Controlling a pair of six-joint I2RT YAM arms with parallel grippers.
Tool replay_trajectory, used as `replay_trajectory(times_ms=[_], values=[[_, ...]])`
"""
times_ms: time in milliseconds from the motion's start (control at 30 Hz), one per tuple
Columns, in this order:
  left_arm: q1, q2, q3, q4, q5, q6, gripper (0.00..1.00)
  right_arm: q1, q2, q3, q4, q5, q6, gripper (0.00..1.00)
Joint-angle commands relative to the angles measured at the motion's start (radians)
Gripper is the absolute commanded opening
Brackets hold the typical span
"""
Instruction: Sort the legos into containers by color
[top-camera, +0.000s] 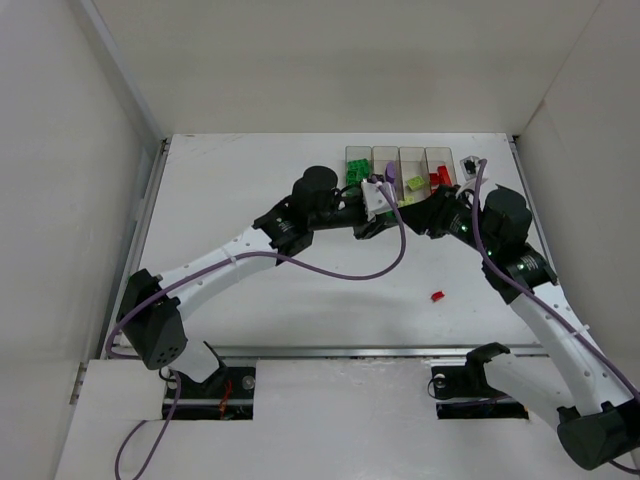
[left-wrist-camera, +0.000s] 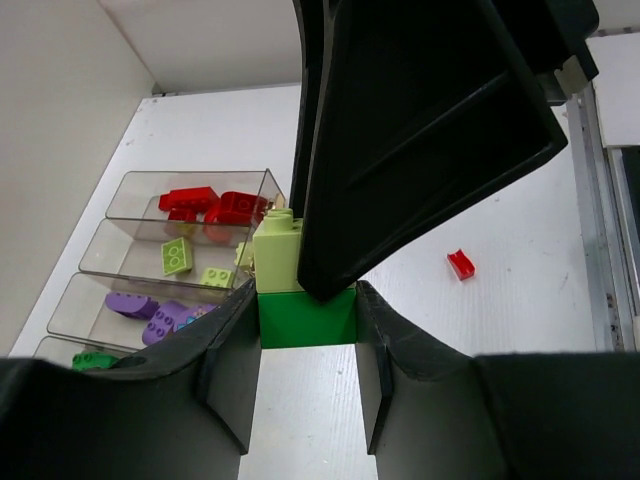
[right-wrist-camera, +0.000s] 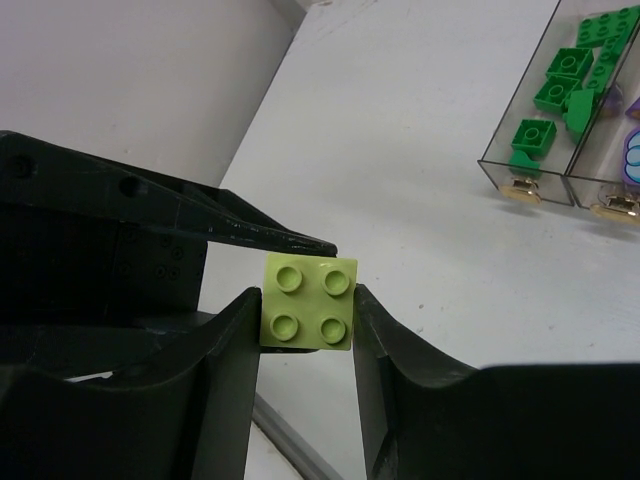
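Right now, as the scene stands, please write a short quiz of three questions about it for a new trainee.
1. True or false: the left gripper is shut on a green brick.
2. Which brick lies loose on the table, away from the bins? A) a purple brick B) a red brick C) a dark blue brick
3. Fill in: the right gripper pinches a pale yellow-green brick that shows ____ studs to the wrist camera.

Key: 1 true; 2 B; 3 four.
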Motion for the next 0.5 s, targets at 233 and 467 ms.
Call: replay_trajectory(times_ms=[233,467], values=[[0.054,-0.025,-0.039,-0.049,-0.002,-0.069,0.0,-0.003,-0.016,0.05,-0.007,0.127,-0.027,0.0],[0.191,-0.044,-0.164,-0.176,0.04,-0.141,0.0,-0.074,0.063,0.145,-0.068,0.195,-0.064,0.0]])
